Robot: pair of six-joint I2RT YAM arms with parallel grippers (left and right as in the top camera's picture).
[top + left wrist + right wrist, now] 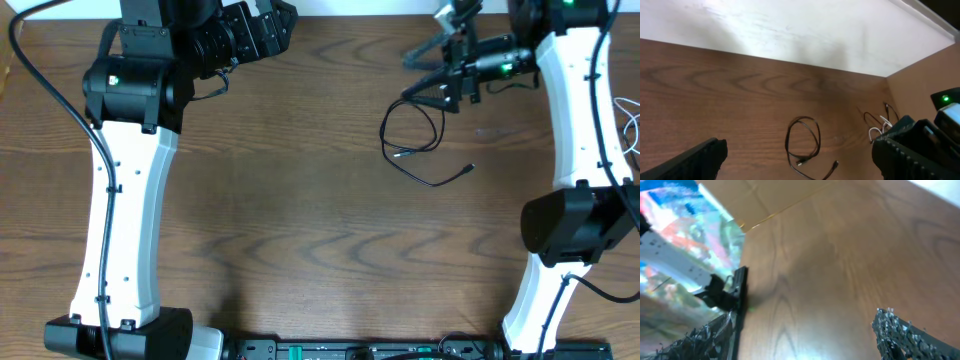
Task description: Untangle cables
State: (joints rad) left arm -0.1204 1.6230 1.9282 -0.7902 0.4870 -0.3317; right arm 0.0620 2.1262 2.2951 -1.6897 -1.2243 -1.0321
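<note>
The black cable lies as a loose loop on the wooden table, its two plug ends spread apart toward the front. It also shows in the left wrist view. The white cable lies apart at the table's right edge, partly behind the right arm, and shows as a small bundle in the left wrist view. My right gripper is open and empty just behind the black loop, above the table; in its own view only bare wood lies between the fingers. My left gripper is open and empty at the back, left of centre, and its own view looks toward the black cable.
The wooden table ends at a white wall at the back. The right arm's white link stands between the two cables. A dark rail runs along the front edge.
</note>
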